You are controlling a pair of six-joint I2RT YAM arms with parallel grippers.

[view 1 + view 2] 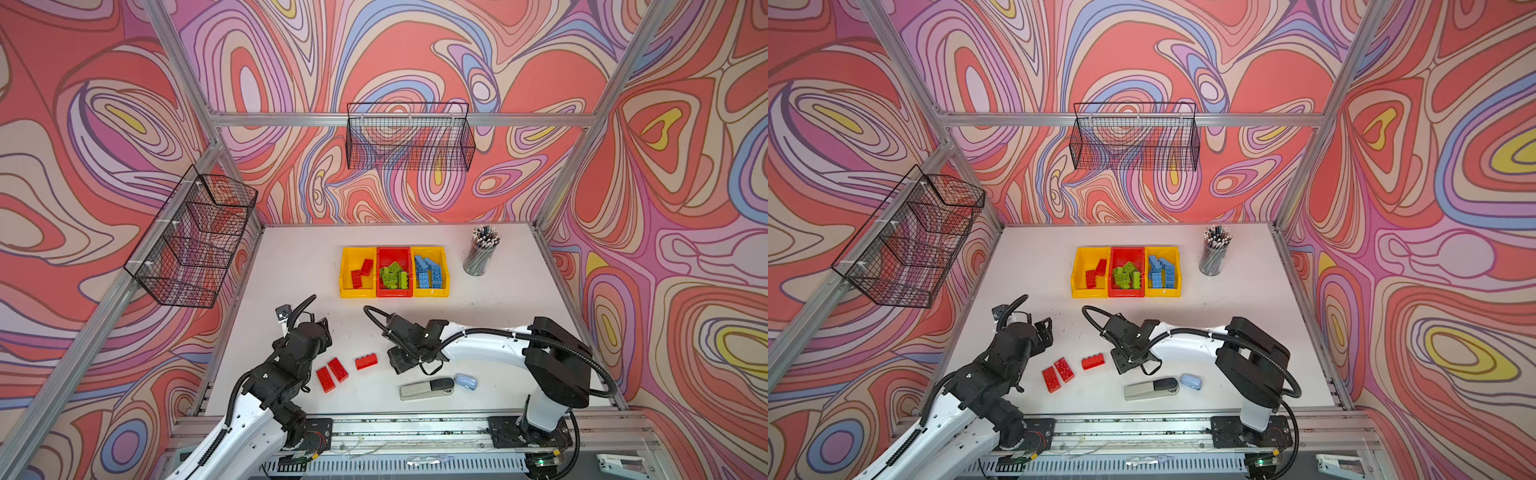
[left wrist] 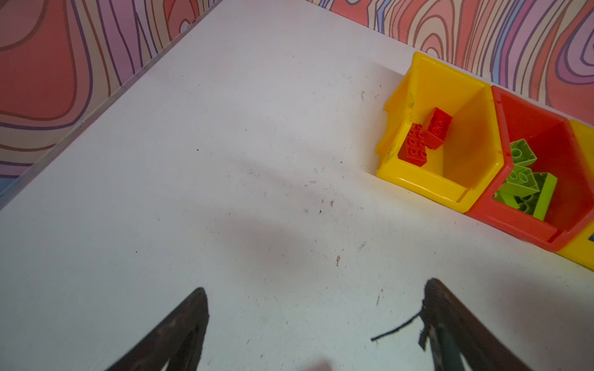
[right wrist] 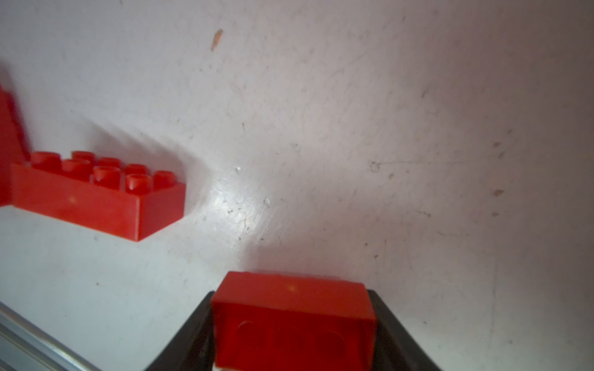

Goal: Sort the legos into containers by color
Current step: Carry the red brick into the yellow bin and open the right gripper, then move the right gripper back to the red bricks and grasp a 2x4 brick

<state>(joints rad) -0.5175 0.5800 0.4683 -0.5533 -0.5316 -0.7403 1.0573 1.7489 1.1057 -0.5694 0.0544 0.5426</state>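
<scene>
Between the fingers of my right gripper (image 3: 291,293) sits a red lego (image 3: 292,318), and the jaws are shut on its sides. In both top views this gripper (image 1: 400,360) points down just right of a loose red lego (image 1: 366,361) and hides the held one. Two more red legos (image 1: 332,375) lie side by side by the left arm. My left gripper (image 2: 316,289) is open over bare table, short of the containers. The left yellow container (image 1: 343,270) holds red legos, the red container (image 1: 394,293) green ones, the right yellow container (image 1: 446,270) blue ones.
A grey-and-black stapler (image 1: 426,388) and a small pale-blue item (image 1: 466,381) lie just in front of the right gripper. A mesh pencil cup (image 1: 478,257) stands right of the containers. Wire baskets (image 1: 409,137) hang on the back and left walls.
</scene>
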